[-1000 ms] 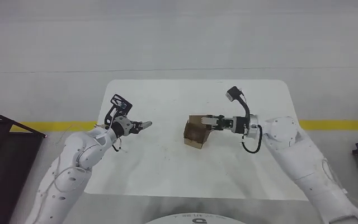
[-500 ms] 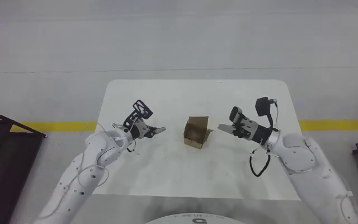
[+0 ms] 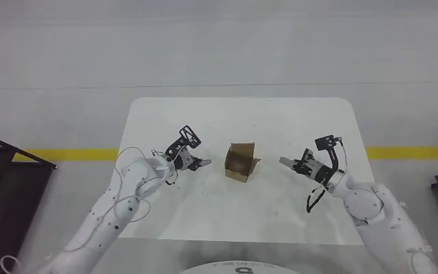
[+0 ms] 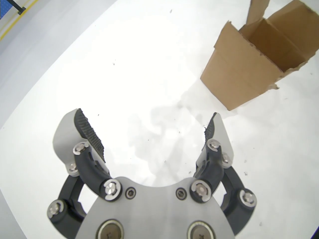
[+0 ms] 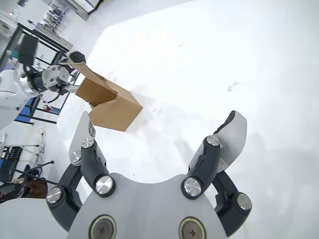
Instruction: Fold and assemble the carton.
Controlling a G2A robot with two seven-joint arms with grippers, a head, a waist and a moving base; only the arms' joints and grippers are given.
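Note:
A small brown carton (image 3: 241, 163) stands upright in the middle of the white table (image 3: 205, 205), its top open and its flaps raised. In the left wrist view the carton (image 4: 251, 70) shows its hollow inside, with one tall flap at its far side. My left gripper (image 3: 200, 163) hovers a short way to the carton's left, open and holding nothing; the same gripper (image 4: 145, 123) is seen above bare table. My right gripper (image 3: 287, 164) sits apart on the carton's right, open and holding nothing. From the right wrist view the carton (image 5: 112, 105) lies beyond my right gripper (image 5: 159, 123).
The table's front edge (image 3: 239, 240) runs close below both arms. A yellow floor line (image 3: 68, 153) passes beneath the table. A dark frame (image 3: 20, 178) stands off the table's left side.
My right gripper has let go of the carton and drawn back to the right. My left gripper has moved right, closer to the carton. The carton has settled upright.

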